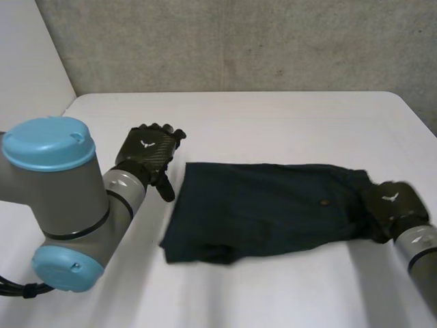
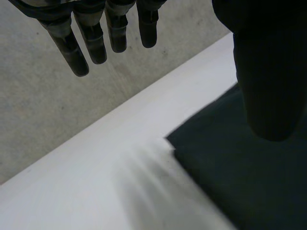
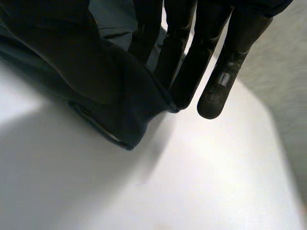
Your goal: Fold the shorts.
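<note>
While the right hand (image 1: pixel 390 205) pinches one end, dark shorts (image 1: pixel 266 212) lying flat, lengthwise

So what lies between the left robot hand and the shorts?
Just bare white table between the left robot hand and the shorts, as the head view shows.

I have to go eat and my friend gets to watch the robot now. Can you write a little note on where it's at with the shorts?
Left robot hand: open, fingers straight, holding nothing, raised just off the left end of the shorts.
Right robot hand: shut on the right end of the shorts, cloth pinched between thumb and fingers.
Shorts: dark, lying lengthwise across the middle of the white table, a button facing up near the right end.
Done: one end is gripped.
Left: no finished fold is visible; probably bring the gripped end over towards the other end, then let go.
</note>
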Robot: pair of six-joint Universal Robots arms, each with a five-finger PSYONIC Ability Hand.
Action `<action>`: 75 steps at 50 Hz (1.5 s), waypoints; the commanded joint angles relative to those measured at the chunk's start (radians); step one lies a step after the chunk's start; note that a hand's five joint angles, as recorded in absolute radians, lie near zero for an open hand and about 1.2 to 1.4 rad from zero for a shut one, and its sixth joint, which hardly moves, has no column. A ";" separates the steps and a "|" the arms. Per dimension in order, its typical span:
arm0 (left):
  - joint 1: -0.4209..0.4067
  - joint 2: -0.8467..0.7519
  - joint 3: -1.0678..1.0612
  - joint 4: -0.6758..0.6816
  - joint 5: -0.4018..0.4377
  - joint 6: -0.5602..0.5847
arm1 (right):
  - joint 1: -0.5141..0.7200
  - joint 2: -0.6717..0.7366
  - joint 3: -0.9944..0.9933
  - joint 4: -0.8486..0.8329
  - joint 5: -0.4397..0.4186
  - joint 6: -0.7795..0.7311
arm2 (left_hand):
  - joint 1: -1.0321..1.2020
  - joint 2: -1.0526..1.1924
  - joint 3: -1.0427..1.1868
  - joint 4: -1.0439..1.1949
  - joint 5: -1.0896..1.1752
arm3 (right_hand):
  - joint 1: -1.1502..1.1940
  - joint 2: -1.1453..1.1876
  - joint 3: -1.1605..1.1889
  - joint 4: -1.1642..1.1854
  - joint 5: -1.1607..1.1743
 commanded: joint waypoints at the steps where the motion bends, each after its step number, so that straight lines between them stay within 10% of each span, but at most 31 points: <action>1: 0.038 0.125 -0.074 0.003 0.003 -0.003 | -0.049 -0.049 -0.095 0.055 0.010 -0.320 | -0.014 -0.022 -0.028 -0.022 -0.024 | 0.466 0.222 0.236 0.207 0.292; 11: 0.052 0.182 -0.125 0.005 0.001 -0.004 | 0.387 0.009 -0.295 0.058 -0.018 -0.317 | -0.017 -0.025 -0.031 -0.025 -0.027 | 0.466 0.222 0.236 0.207 0.292; 19: 0.066 0.186 -0.132 0.006 0.001 -0.004 | 0.683 0.185 -0.278 0.069 -0.257 -0.340 | -0.020 -0.028 -0.034 -0.028 -0.030 | 0.466 0.222 0.236 0.207 0.292; 22: 0.067 0.182 -0.117 0.006 0.001 -0.004 | 0.675 0.181 -0.263 0.070 -0.298 -0.331 | -0.020 -0.028 -0.034 -0.028 -0.030 | 0.466 0.222 0.236 0.207 0.292; 27: 0.061 0.163 -0.057 0.006 0.000 -0.004 | 0.581 0.112 -0.256 0.072 -0.309 -0.226 | -0.020 -0.028 -0.034 -0.028 -0.030 | -0.755 -0.999 -0.986 -1.015 -0.930; 39: -0.083 -0.022 0.101 -0.015 -0.009 -0.050 | 0.330 -0.043 -0.379 0.167 -0.295 0.448 | -0.008 -0.016 -0.022 -0.017 -0.018 | -0.755 -0.999 -0.986 -1.015 -0.930; 54: -0.209 -0.199 0.112 -0.185 -0.176 -0.191 | 0.329 0.395 -0.638 0.474 -0.200 0.322 | 0.000 -0.007 -0.013 -0.008 -0.010 | -0.755 -0.999 -0.986 -1.015 -0.930; 75: -0.213 -0.217 0.090 -0.227 -0.219 -0.089 | 0.324 0.365 -0.574 0.390 -0.163 0.239 | -0.003 -0.010 -0.016 -0.011 -0.013 | -0.755 -0.999 -0.986 -1.015 -0.930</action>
